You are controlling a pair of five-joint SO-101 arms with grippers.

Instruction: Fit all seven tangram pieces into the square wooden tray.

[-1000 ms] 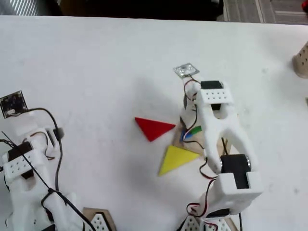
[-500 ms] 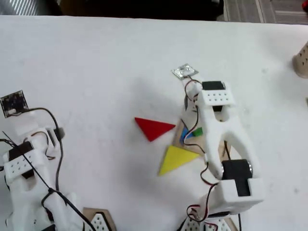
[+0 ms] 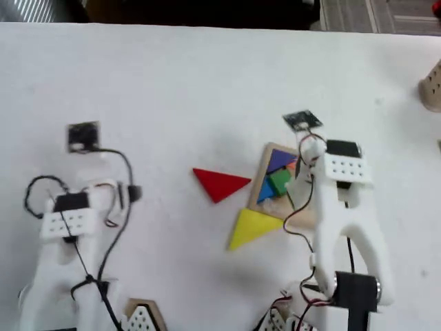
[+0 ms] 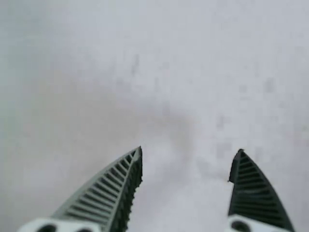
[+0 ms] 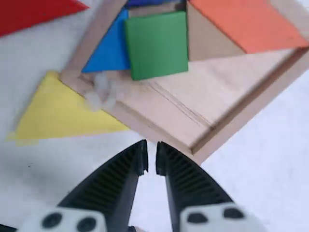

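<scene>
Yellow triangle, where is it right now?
In the high view, the yellow triangle lies on the table just outside the wooden tray, at its near edge, the red triangle close by.

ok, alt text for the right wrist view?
The right gripper, shut and empty, hangs over the table just outside the square wooden tray. In the tray lie a green square, a blue triangle and an orange piece. A yellow triangle lies against the tray's outer edge; a red triangle lies farther off.
</scene>
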